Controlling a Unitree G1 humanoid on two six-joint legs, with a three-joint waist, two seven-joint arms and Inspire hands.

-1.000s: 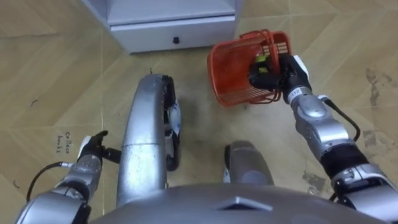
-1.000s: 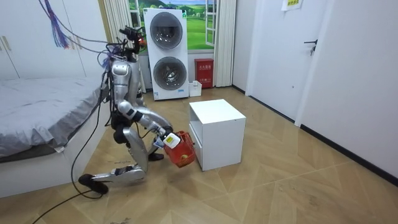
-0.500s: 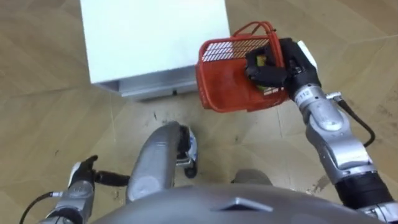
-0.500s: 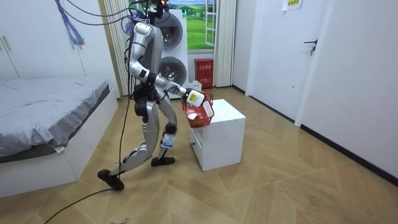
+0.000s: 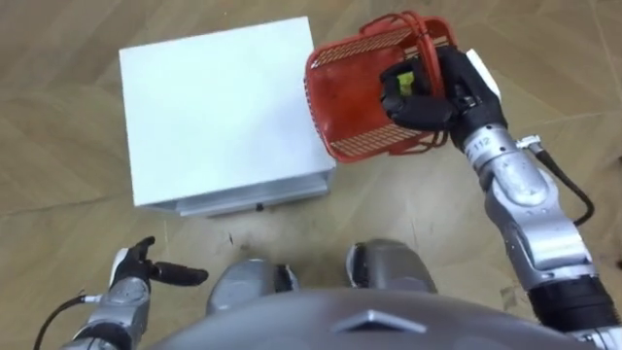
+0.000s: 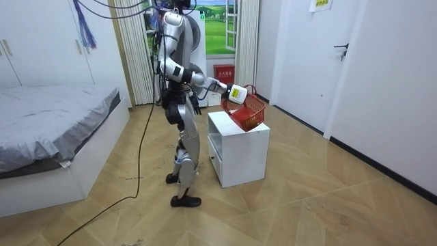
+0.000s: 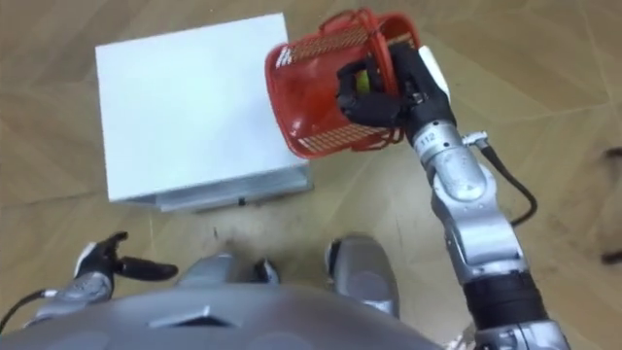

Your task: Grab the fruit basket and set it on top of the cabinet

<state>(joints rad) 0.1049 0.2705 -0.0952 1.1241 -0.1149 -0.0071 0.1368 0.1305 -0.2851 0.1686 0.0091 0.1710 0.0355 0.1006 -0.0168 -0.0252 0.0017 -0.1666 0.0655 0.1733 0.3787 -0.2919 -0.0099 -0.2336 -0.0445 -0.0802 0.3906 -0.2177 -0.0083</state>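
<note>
- One red fruit basket (image 5: 364, 92), left eye view: my right hand (image 5: 434, 89) has fingers curled round its handles, tilted in the air over the white cabinet (image 5: 214, 107) edge. Left hand (image 5: 136, 277) low, fingers loose.
- Room view: I stand by cabinet, basket above its top.
- Right eye view: stiff plastic mesh, prob. light. Handles look a steadier hold than rim.

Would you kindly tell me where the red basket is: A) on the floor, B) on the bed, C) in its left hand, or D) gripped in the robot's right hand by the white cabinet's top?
D: the right hand curls round the red basket at the white cabinet.
</note>
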